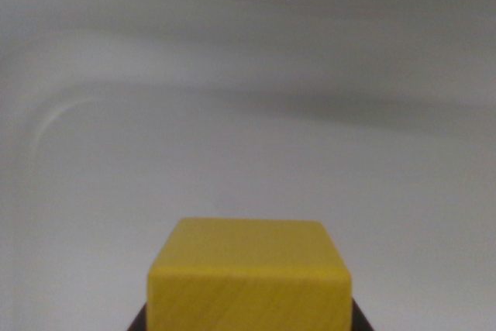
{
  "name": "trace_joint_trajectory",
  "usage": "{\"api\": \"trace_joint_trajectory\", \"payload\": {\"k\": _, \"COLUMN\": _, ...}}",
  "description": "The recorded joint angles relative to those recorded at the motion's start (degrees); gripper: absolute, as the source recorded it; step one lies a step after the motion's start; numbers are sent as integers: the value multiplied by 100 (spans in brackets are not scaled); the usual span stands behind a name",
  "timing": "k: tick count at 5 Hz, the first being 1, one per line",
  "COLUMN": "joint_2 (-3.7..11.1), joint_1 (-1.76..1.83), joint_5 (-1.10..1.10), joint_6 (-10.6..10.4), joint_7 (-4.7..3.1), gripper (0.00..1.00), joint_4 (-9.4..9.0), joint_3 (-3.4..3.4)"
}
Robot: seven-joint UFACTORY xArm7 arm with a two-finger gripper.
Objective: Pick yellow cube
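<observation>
A yellow cube [249,273] with a wood-grain front face fills the bottom middle of the wrist view. Dark fingers [139,322] of my gripper [249,322] show only as small slivers at the cube's lower left and lower right corners, pressed against its sides. The cube looks sharp while the surface behind it is smeared, so it is travelling with the camera. The gripper is shut on the cube. Most of each finger lies below the frame's edge.
Behind the cube lies a pale grey-white surface [248,137], blurred, with soft darker bands across the upper half and a faint curved light streak [58,114] at the wrist view's left.
</observation>
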Motion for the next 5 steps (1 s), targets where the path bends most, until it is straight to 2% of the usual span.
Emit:
{"api": "trace_joint_trajectory", "payload": {"k": 1, "joint_2": -113, "joint_1": -2, "joint_5": 12, "joint_6": 269, "joint_7": -5, "gripper": 100, "joint_4": 157, "joint_3": 6}}
{"api": "trace_joint_trajectory", "payload": {"k": 2, "joint_2": -113, "joint_1": -2, "joint_5": 12, "joint_6": 269, "joint_7": -5, "gripper": 100, "joint_4": 157, "joint_3": 6}}
{"api": "trace_joint_trajectory", "payload": {"k": 3, "joint_2": -220, "joint_1": -3, "joint_5": 23, "joint_6": 525, "joint_7": -9, "gripper": 100, "joint_4": 305, "joint_3": 11}}
{"api": "trace_joint_trajectory", "payload": {"k": 4, "joint_2": -220, "joint_1": -3, "joint_5": 23, "joint_6": 525, "joint_7": -9, "gripper": 100, "joint_4": 305, "joint_3": 11}}
{"api": "trace_joint_trajectory", "payload": {"k": 5, "joint_2": -316, "joint_1": -5, "joint_5": 33, "joint_6": 753, "joint_7": -13, "gripper": 100, "joint_4": 438, "joint_3": 16}}
